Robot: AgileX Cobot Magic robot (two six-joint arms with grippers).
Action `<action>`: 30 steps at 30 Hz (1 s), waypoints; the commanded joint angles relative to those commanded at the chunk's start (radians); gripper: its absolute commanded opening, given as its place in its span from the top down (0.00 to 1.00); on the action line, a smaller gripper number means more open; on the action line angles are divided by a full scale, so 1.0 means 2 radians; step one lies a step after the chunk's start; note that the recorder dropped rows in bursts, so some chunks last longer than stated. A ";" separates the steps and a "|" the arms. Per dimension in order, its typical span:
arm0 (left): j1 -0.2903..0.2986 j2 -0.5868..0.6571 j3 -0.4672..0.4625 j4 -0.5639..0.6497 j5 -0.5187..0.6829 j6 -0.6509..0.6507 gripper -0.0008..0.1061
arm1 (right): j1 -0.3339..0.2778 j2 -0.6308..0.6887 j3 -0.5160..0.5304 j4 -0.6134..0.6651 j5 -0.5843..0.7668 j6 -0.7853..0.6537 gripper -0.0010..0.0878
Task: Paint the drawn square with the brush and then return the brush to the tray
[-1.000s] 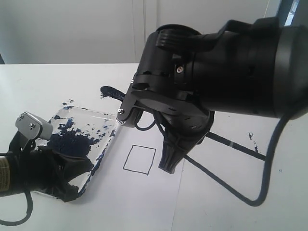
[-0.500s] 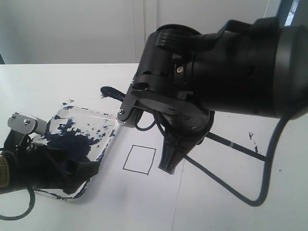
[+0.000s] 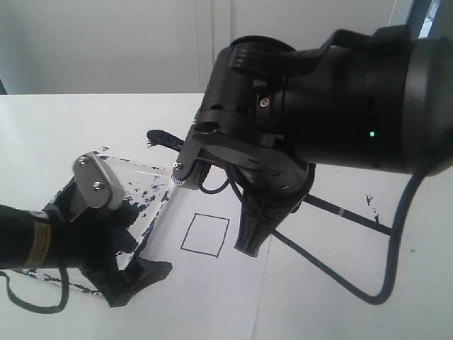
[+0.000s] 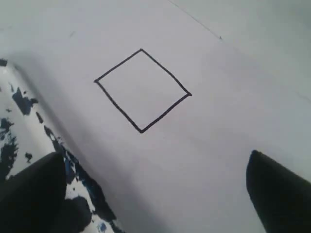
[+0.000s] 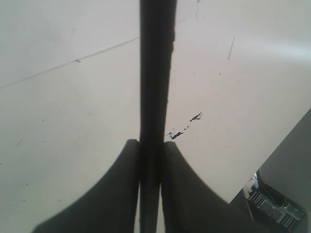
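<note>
White paper [image 3: 202, 301] w/ drawn square [image 3: 205, 234]; right tool [image 5: 150, 162] clamps brush [image 5: 156, 73].

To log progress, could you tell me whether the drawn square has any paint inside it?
No, the drawn square is only a black outline with bare white paper inside.

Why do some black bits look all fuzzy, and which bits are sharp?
Left wrist view: the drawn square is crisp, while the fingertips of the left gripper are dark fuzzy blobs in the corners, probably too near the lens. Right wrist view: the brush and the right gripper closed on it are soft-edged black silhouettes. Exterior view: the right arm looms huge and near.
</note>
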 joint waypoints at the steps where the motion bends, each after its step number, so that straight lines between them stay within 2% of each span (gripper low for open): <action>1: -0.014 0.000 -0.005 0.001 0.021 0.000 0.04 | 0.000 0.000 0.000 0.001 0.000 0.000 0.99; 3: -0.036 0.004 -0.014 0.004 0.045 0.000 0.04 | 0.000 0.000 0.000 0.001 0.000 -0.003 0.99; 7: -0.057 0.024 -0.025 0.019 0.054 -0.001 0.04 | -0.001 0.005 0.000 0.001 0.000 -0.015 0.99; 13: -0.059 0.067 -0.028 0.025 0.087 -0.017 0.04 | -0.010 0.023 0.007 -0.002 0.000 -0.021 0.99; 23: -0.059 0.110 -0.044 0.038 0.076 -0.028 0.04 | -0.020 0.062 0.044 -0.026 0.000 -0.025 0.99; 30: -0.059 0.114 -0.045 0.081 0.067 -0.091 0.04 | -0.020 0.087 0.045 -0.051 0.000 -0.035 0.99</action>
